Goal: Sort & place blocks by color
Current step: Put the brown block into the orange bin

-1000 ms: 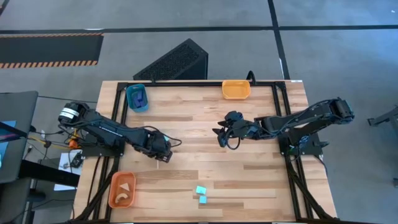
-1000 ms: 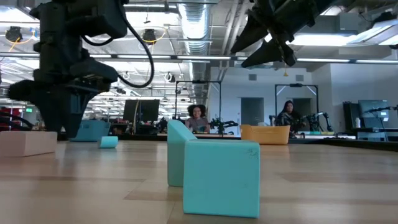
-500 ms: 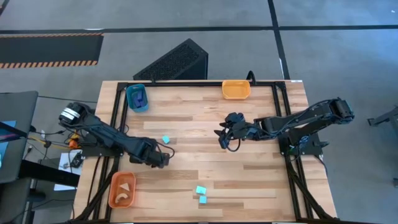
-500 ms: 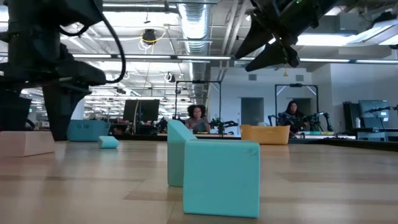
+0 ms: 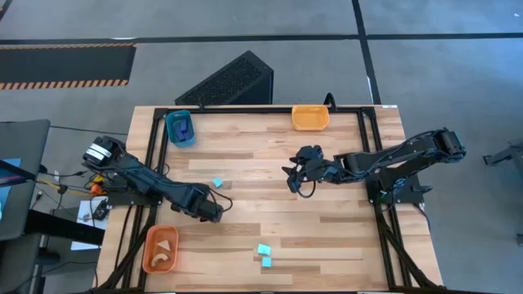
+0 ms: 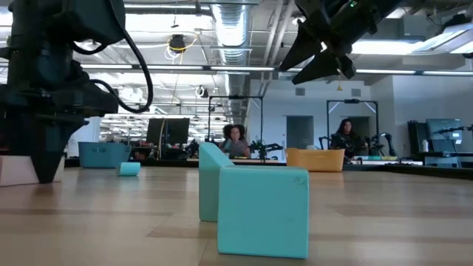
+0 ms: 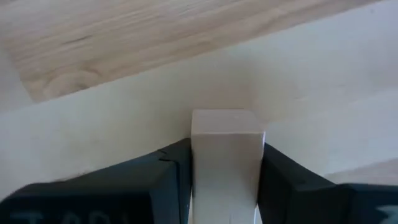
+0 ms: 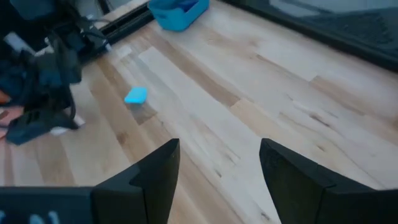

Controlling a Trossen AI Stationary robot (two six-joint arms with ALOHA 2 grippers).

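Pale tan wooden block (image 7: 225, 163) now sits clamped between the left gripper (image 5: 209, 211)'s jaws, off the cyan cube (image 5: 217, 184), while the right gripper (image 5: 296, 179) hovers, jaws apart.

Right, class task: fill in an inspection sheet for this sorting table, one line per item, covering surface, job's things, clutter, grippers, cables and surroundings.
Surface: wooden table, bare planks showing.
Job's things: two cyan cubes near the front edge; one cyan block lying alone; pale wooden block between the left gripper's fingers; tan pieces in the orange tray; teal tray and yellow-orange tray at the far edge.
Clutter: nothing seen.
Grippers: left gripper shut on the pale wooden block; right gripper open, empty, above mid-table.
Cables: black cable looped on the left arm.
Surroundings: two people seated far behind.
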